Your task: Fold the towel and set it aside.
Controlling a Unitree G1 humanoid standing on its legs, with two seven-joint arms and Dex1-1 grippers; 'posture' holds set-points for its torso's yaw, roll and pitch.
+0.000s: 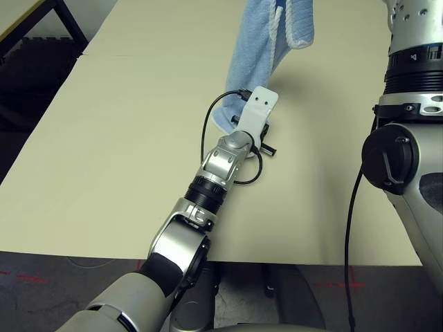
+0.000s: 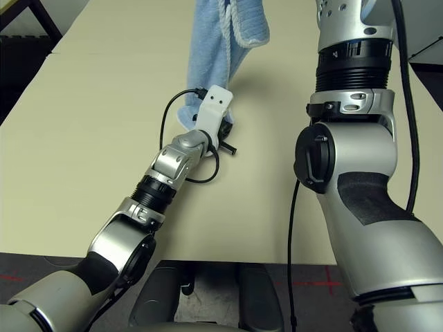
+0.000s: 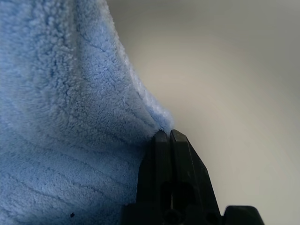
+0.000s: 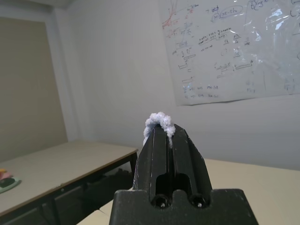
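Note:
The light-blue towel [image 1: 257, 52] with white edging hangs down from above the picture's top edge, and its lower end rests on the tan table [image 1: 124, 138]. My left gripper [image 1: 235, 122] reaches across the table to that lower end. In the left wrist view the left gripper [image 3: 167, 134] is shut, pinching the towel [image 3: 70, 117] at a corner edge. My right arm [image 2: 353, 83] rises out of frame on the right. In the right wrist view the right gripper [image 4: 165, 130] is shut, and a tuft of the towel [image 4: 158, 122] sticks out between its tips.
A black frame [image 1: 48, 28] stands beyond the table's far left corner. The table's front edge [image 1: 277, 261] runs close to my body. The right wrist view shows another table [image 4: 56, 164] and a written-on sheet [image 4: 234, 47] on the wall.

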